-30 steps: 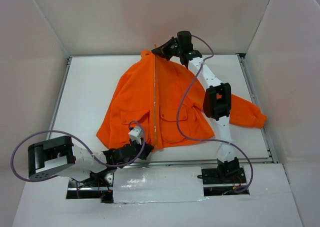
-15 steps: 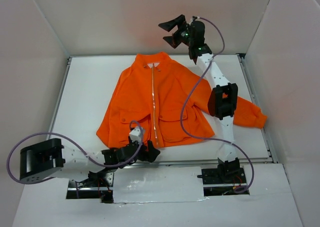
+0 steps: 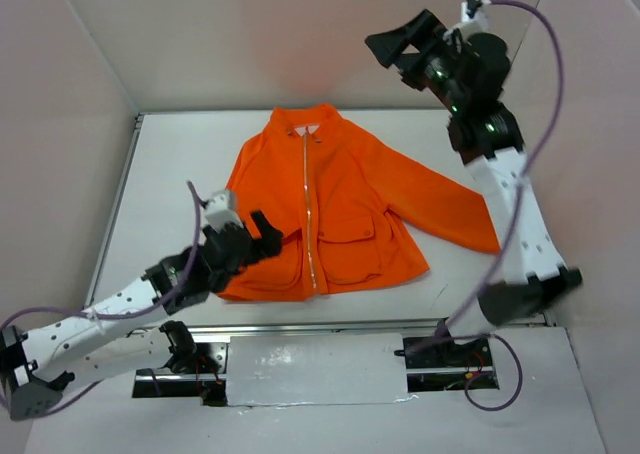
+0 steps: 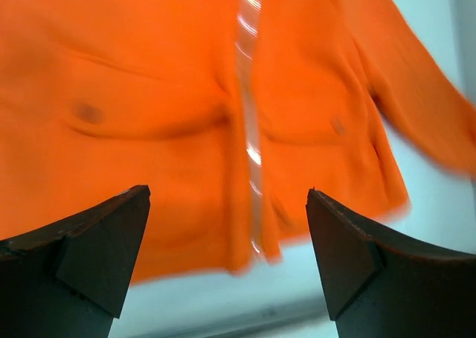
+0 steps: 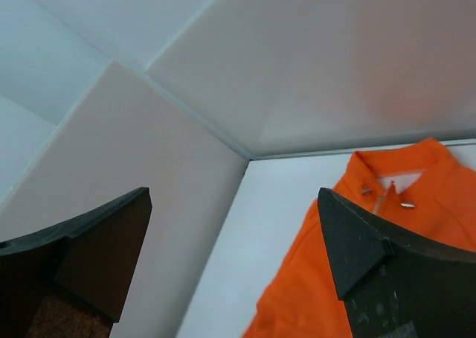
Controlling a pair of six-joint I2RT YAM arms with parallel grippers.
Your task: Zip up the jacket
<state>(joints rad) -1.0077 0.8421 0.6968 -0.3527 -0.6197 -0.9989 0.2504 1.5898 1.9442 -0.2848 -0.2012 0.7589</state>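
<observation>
In the top view, the jacket [image 3: 340, 199] is lying flat in the middle of the white surface [image 3: 170, 164], collar toward the far wall, hem toward the arm bases, one sleeve stretching out to the right. Its front halves are meeting along the silver zipper [image 3: 308, 214], which is running from collar to hem. The left gripper [image 3: 266, 233] is hanging over the jacket's lower left part, fingers apart and holding nothing. The right gripper [image 3: 390, 54] is sitting high in front of the back wall, well clear of the jacket, fingers spread wide and holding nothing. In the left wrist view, the left gripper [image 4: 227, 191] is looking down on blurred orange jacket [image 4: 149, 92] with the zipper [image 4: 250, 129] running between its two dark fingers [image 4: 97, 241], which are standing apart. In the right wrist view, the right gripper [image 5: 234, 193] is facing the enclosure's corner [image 5: 245, 155], fingers [image 5: 89, 241] apart, with the jacket [image 5: 416, 196] collar showing at lower right.
</observation>
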